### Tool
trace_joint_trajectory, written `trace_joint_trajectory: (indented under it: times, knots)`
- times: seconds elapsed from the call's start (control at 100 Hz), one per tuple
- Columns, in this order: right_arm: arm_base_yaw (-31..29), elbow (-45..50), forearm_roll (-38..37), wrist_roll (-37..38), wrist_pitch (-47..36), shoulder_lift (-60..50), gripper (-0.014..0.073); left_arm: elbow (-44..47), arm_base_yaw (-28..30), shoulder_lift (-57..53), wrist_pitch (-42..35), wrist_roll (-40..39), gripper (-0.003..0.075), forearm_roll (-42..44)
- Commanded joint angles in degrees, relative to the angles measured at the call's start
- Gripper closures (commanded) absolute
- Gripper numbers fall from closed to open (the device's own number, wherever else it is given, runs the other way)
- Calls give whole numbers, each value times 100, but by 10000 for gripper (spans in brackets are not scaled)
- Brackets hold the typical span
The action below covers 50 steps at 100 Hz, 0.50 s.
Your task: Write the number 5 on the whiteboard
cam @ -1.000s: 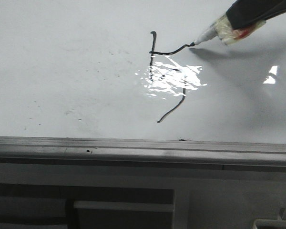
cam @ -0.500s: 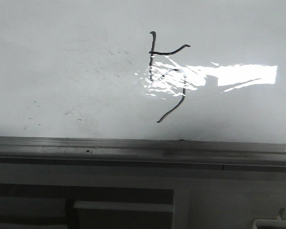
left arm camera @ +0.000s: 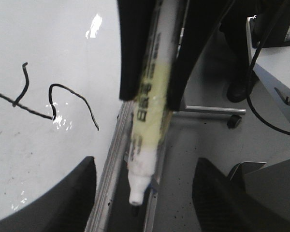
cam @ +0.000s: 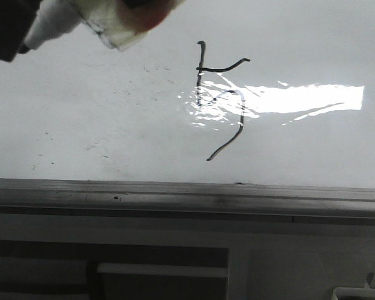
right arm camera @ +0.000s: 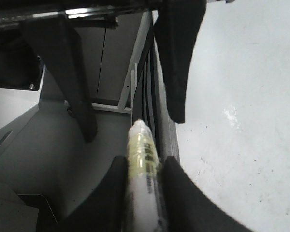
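The 5 [cam: 242,115] stands in thin black strokes on the whiteboard [cam: 112,125], a little right of its middle in the front view, with its top bar away from the robot and its tail curving toward the grey rim [cam: 187,190]. A bright glare patch [cam: 300,99] lies across its middle and runs off to the right. The marker [cam: 53,24] shows blurred at the far left corner of that view, up off the board and well apart from the 5. In the right wrist view the right gripper [right arm camera: 144,162] is clamped on the marker's barrel [right arm camera: 141,159], tip pointing outward over the board's edge. The left gripper [left arm camera: 144,162] is spread wide, its two fingers [left arm camera: 63,193] standing either side of the marker's tip end [left arm camera: 135,195] without touching it. The marker's label is yellowish with dark print.
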Motion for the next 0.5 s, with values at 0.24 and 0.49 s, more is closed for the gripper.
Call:
trace_joint_trajectory:
  times: [0.24,0.49]
  knots:
    - [5,-203,142,-69,-269,-15,637,-192,-362,501,-897,-52,320,-186]
    - [5,-203,142,-69,-159,-15,637,-192,-362,885,-897,-52,559,-210]
